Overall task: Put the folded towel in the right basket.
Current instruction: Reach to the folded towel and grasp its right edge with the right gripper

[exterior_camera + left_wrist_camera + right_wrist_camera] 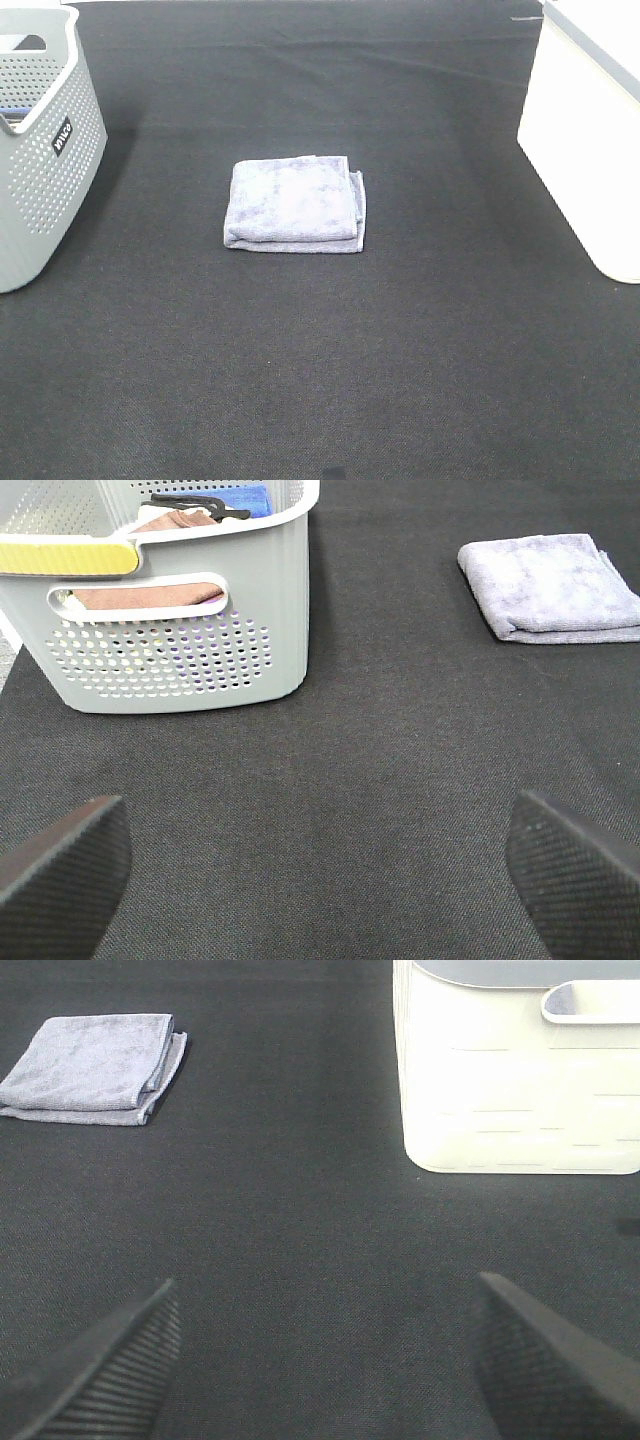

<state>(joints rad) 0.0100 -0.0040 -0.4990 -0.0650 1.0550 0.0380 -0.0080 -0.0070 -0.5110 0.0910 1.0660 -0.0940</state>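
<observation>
Spread and empty, right tool (325, 1305) hovers short of the towel (95, 1065), folded flat ahead for easy pinching; basket (515, 1080) stands nearby. Left tool (318, 815) also spread.

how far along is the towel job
Nothing is done yet: the folded towel lies on the dark mat, outside the white basket. Nothing is in hand: the left gripper and right gripper are open and empty. Left: grasp it and put it in that basket.
</observation>
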